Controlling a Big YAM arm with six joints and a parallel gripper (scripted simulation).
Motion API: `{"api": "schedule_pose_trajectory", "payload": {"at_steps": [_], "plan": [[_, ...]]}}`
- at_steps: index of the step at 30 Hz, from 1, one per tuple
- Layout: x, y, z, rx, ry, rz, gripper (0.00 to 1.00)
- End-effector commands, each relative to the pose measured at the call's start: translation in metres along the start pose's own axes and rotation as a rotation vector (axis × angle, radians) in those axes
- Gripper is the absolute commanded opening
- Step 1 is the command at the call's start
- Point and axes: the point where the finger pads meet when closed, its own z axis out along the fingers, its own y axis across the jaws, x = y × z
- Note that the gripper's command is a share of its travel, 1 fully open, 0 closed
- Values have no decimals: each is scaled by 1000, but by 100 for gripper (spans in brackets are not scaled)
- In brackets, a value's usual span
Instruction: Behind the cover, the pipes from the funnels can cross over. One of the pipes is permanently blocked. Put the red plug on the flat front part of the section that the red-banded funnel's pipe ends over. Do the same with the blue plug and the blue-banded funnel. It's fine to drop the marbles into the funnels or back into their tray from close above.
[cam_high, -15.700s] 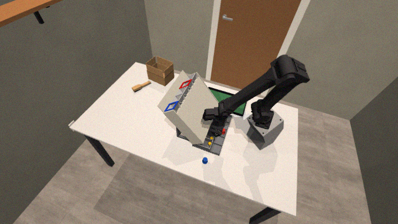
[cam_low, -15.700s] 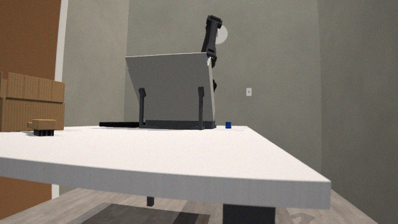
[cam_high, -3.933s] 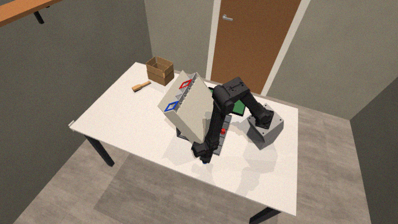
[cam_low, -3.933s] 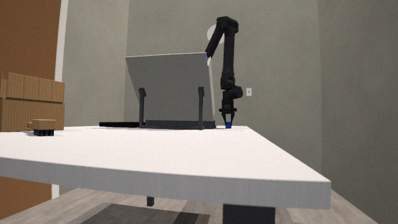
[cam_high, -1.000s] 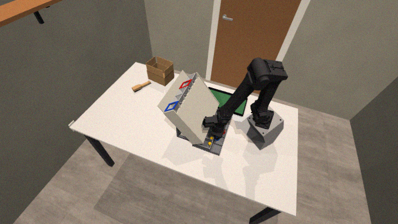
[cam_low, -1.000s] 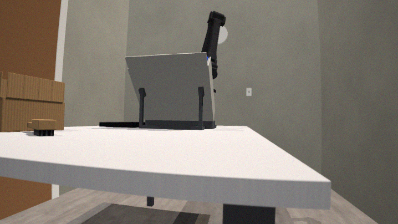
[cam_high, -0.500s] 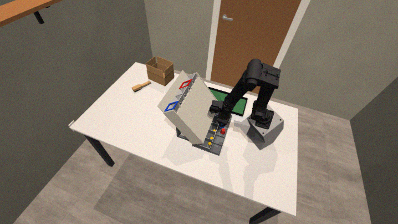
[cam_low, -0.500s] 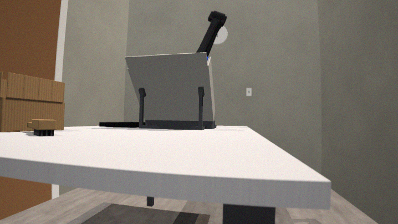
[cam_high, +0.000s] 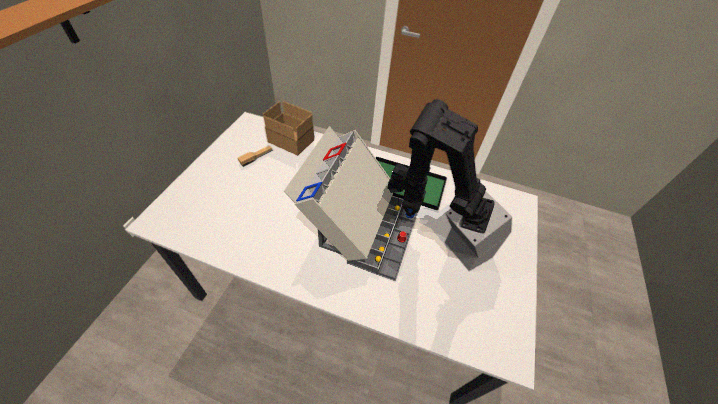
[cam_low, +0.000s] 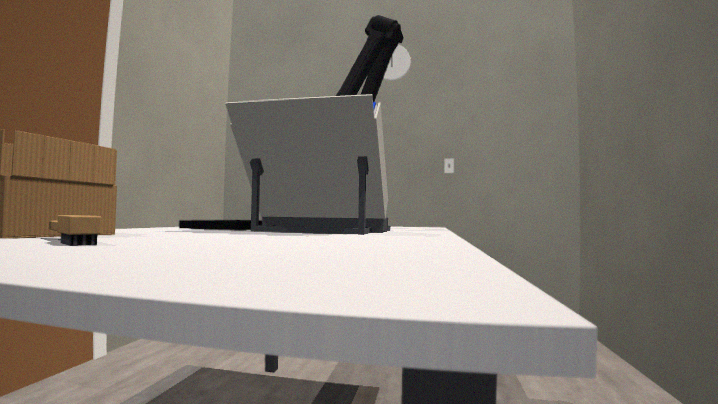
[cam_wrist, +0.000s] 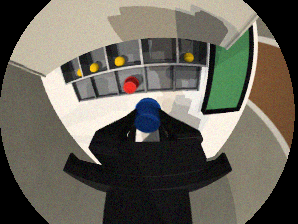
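My gripper (cam_high: 410, 208) (cam_wrist: 147, 112) is shut on the blue plug (cam_high: 410, 213) (cam_wrist: 148, 113) and holds it low over the front strip of the dark sectioned tray (cam_high: 392, 271) (cam_wrist: 172, 79), near the tray's end by the green mat. The red plug (cam_high: 402, 236) (cam_wrist: 131, 84) stands on the flat front part of a section further along. Several yellow marbles (cam_high: 381, 248) (cam_wrist: 120, 62) lie in the back cells. The tilted grey cover (cam_high: 351, 195) (cam_low: 311, 160) carries the red-banded funnel (cam_high: 334, 151) and the blue-banded funnel (cam_high: 308, 191). In the exterior view the cover hides the gripper.
A green mat (cam_high: 432, 189) (cam_wrist: 229, 76) lies behind the tray, by the arm's base (cam_high: 476, 228). A cardboard box (cam_high: 288, 126) (cam_low: 55, 183) and a wooden brush (cam_high: 254, 155) (cam_low: 76, 224) sit at the table's far left corner.
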Motion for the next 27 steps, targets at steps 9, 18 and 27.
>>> {"api": "schedule_pose_trajectory", "payload": {"at_steps": [9, 18, 27], "plan": [[-8, -31, 1, -3, -16, -88, 0], [-8, -32, 1, -4, -16, -89, 0], [-9, -32, 34, -4, -16, -89, 0]]}}
